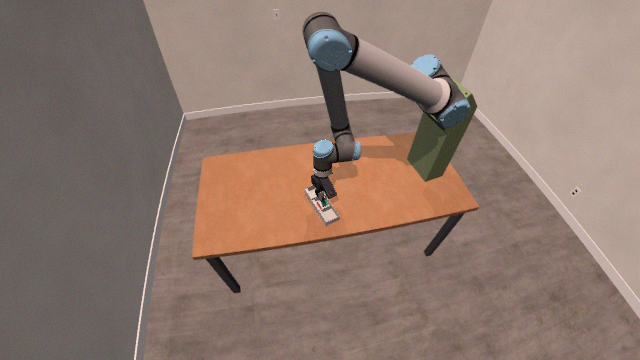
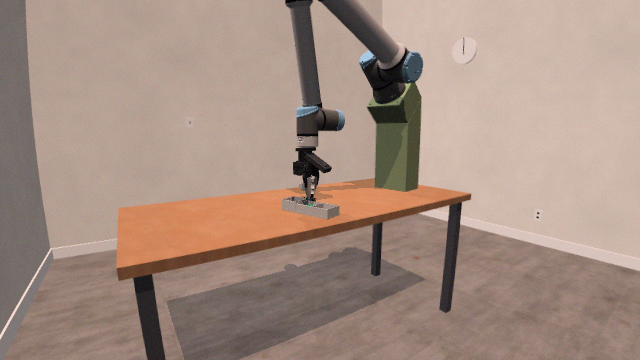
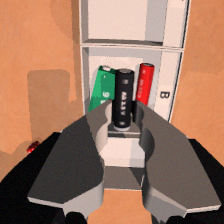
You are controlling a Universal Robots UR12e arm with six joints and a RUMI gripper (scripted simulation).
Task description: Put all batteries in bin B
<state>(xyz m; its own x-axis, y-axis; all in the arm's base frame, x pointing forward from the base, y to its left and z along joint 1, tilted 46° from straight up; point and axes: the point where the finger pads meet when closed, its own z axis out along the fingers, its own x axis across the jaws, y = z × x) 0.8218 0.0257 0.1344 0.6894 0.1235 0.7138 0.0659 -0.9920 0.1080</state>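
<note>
My gripper (image 3: 123, 101) is shut on a black battery (image 3: 123, 99) and holds it just over the bin marked B (image 3: 131, 95), a white compartment of a long bin strip. A green battery (image 3: 100, 89) and a red battery (image 3: 144, 83) lie inside that compartment, one on each side of the black one. In the top and exterior views the gripper (image 1: 324, 199) (image 2: 309, 196) points straight down onto the grey bin strip (image 1: 323, 206) (image 2: 310, 207) near the table's middle.
Another compartment (image 3: 125, 21) of the strip lies beyond bin B and looks empty. A small red object (image 3: 33, 146) lies on the table left of the gripper. The green robot pedestal (image 1: 436, 145) stands at the table's far right corner.
</note>
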